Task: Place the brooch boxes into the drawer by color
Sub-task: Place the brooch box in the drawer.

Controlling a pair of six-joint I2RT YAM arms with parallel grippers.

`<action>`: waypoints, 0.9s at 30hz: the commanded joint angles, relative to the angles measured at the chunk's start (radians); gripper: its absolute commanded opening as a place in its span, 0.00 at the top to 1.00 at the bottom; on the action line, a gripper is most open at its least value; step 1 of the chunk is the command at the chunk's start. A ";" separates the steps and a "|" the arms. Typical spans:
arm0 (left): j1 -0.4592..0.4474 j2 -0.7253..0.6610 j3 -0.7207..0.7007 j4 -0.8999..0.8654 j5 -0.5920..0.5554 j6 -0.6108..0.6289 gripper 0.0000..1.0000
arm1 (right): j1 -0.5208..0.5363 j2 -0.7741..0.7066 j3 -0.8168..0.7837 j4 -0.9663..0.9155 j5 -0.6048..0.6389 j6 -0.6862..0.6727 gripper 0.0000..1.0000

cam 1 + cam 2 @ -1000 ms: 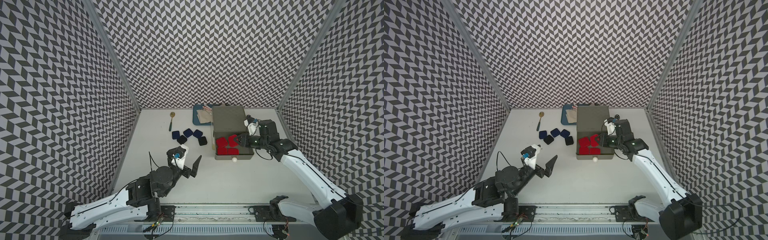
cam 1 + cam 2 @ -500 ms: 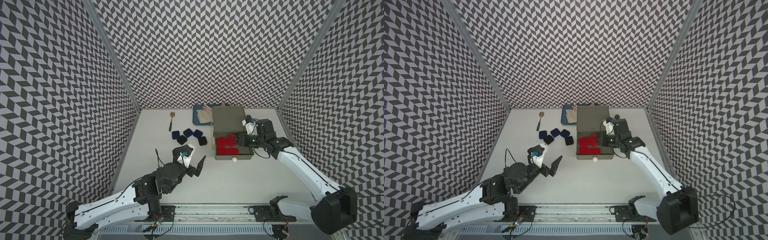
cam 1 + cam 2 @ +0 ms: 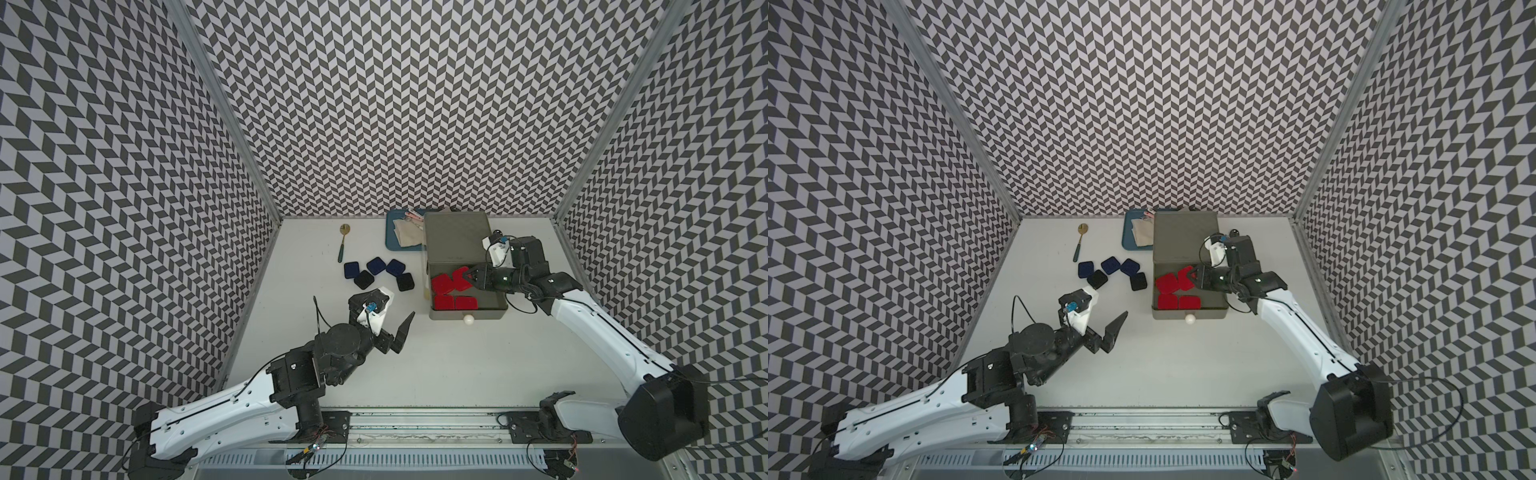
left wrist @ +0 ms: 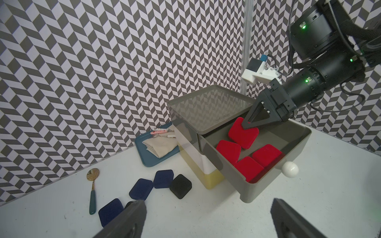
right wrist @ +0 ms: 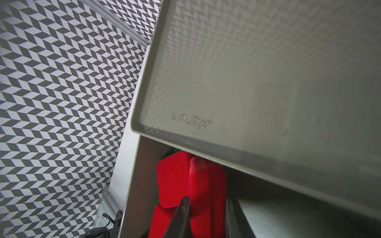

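Nearest the robot's base, the left tool is held above the worktop, in front of the drawer chest and off to its left; its jaws are spread wide and nothing is carried between them. The chest's grey top drawer is pulled out toward the base, and a white ball knob is fixed on its front wall; a white tier and a yellow tier are seen beneath it in the left wrist view. Three red brooch boxes are laid flat inside the open drawer: two side by side against the front wall and one behind them, on the chest's left side. At the back of that drawer, just below the edge of the chest's top, the right tool is extended in from the chest's right side and is closed on a fourth red brooch box, which is pinched on edge and tilted, just beside the rear flat one. On the worktop to the left of the chest, near it but apart, three navy brooch boxes and two black brooch boxes are clustered. Farther back, a gold spoon with a green handle is laid beyond the cluster, well left of the chest, and a blue tray bearing a folded cloth is set beside the chest's rear left corner.
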 commanded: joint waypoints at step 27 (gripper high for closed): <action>0.017 -0.006 0.054 0.021 0.007 -0.044 0.00 | 0.007 -0.241 0.155 -0.207 0.121 -0.125 0.37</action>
